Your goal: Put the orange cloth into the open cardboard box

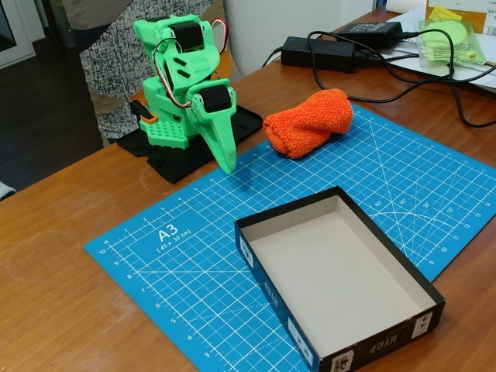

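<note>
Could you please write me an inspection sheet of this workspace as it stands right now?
Surface: wooden table with a blue A3 cutting mat on it.
Job's things: orange cloth lies rolled on the mat's far edge, untouched; open cardboard box sits on the mat's near side, nothing seen inside.
Clutter: green packet on papers at the far right.
Grippers: green gripper points down at the mat left of the cloth, holding nothing; open or shut cannot be told.
Cables: black power bricks with black cables running across the far table, near the cloth.
Surroundings: a person stands behind the arm.
</note>
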`<control>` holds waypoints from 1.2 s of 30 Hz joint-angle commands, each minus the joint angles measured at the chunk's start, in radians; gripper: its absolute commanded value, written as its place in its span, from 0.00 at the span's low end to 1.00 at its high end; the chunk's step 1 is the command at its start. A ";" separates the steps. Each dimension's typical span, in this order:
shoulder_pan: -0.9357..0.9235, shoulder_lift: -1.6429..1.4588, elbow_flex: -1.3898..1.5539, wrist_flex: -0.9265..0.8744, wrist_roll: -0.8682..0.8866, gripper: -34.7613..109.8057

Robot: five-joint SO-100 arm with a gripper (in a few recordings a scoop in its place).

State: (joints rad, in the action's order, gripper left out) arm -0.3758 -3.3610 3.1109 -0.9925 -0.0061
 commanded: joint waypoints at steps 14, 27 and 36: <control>0.035 -0.014 -0.012 -0.038 -0.049 0.24; 0.285 0.029 -0.213 -0.232 -0.278 0.49; 0.351 0.904 -0.956 -0.502 -0.371 0.50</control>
State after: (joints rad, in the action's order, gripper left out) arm -0.0046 -2.7872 2.4360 -1.4097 -0.3590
